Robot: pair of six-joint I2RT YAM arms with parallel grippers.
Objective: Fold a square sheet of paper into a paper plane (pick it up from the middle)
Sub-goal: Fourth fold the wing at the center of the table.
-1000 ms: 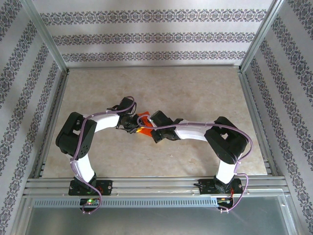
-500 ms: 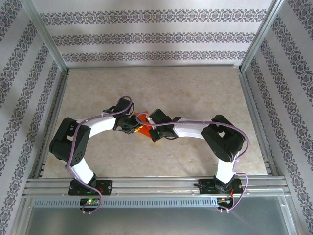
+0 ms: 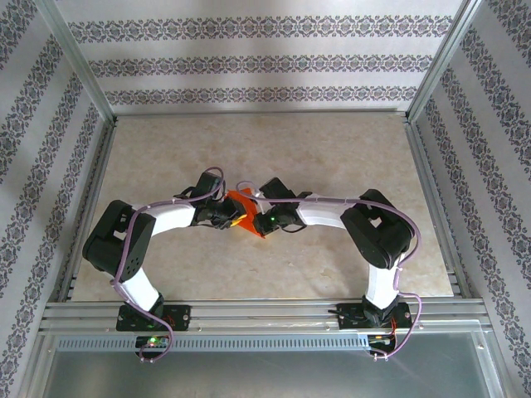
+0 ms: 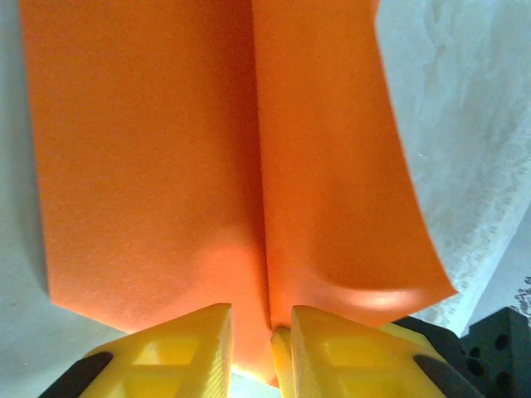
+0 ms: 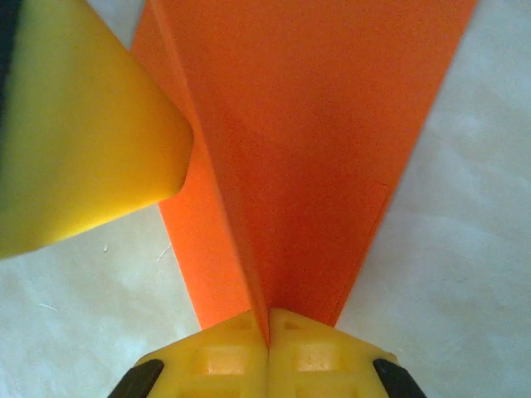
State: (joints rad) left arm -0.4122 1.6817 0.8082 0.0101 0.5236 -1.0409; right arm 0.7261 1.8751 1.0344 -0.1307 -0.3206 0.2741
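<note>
From above, the paper plane (image 3: 246,211) is being flanked at the middle of the worktop (image 3: 332,157) by the left claw (image 3: 231,214) and the right claw (image 3: 259,219), which are facing each other. At the left wrist, the plane's centre crease is being straddled by yellow fingers (image 4: 178,348) set slightly apart; whether it is being gripped cannot be told. At the right wrist, the plane's narrow end is being pinched by fingers pressed together, with a yellow finger of the left claw showing over the plane's left edge.
</note>
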